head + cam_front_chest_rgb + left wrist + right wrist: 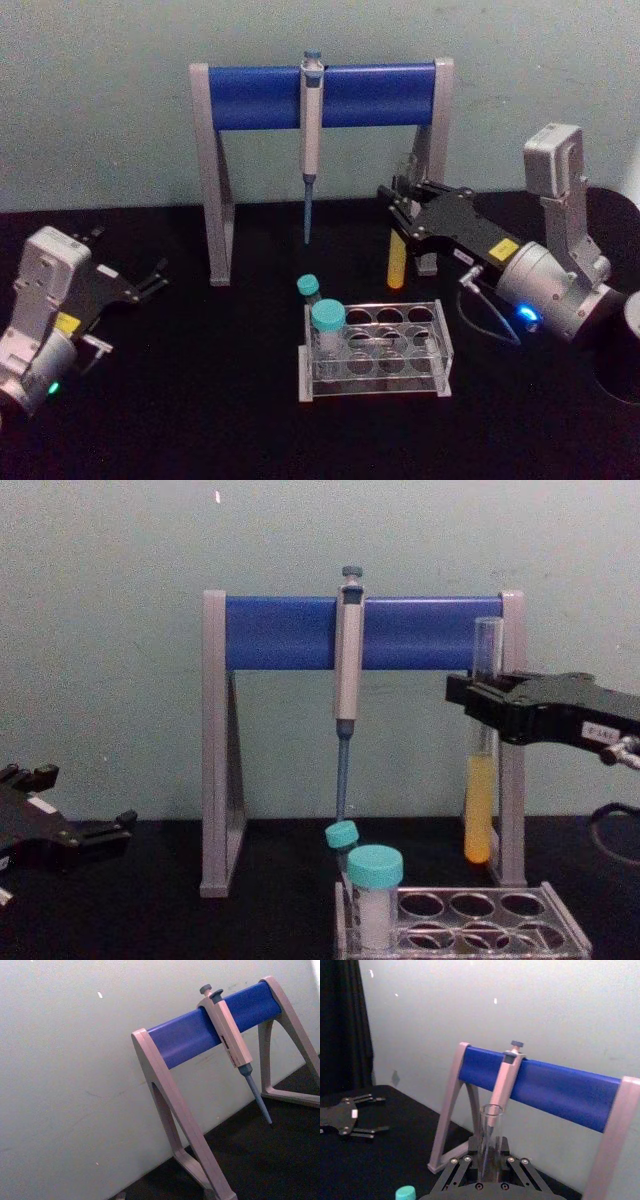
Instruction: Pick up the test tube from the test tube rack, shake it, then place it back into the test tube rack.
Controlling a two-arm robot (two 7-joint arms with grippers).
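Chest view: right hand (479, 703) is up at the right, clenched on the test tube (480, 798) a little above mid-length. The tube is upright, open mouth on top, yellow-orange liquid in its lower part. It hangs clear of the desk (200, 400), in front of the right leg of the pipette stand (285, 632).

Head view: the tube is out of the test tube rack (372, 386) and sits just behind its back right corner, not touching it. One teal-capped vial (327, 320) stands in the rack's front left hole, and a second vial (308, 287) is just behind that corner. The other holes look free. The pipette (348, 665) hangs on the stand bar, apart from the tube.

The left hand (155, 278) is parked low at the left over the desk, fingers released and holding nothing.

Step, as I judge it: pick-up is done and the shake is in hand or about to begin. The right hand is moving; the left is still.

Next move calls for:
- A short wrist shake with the tube near upright, since it is uncapped and could spill.
- Staying off the stand leg behind the tube.
- Carrying the tube forward over a free hole, well apart from the vials.
- Lining the tube's base up vertically and lowering it straight in before letting go.
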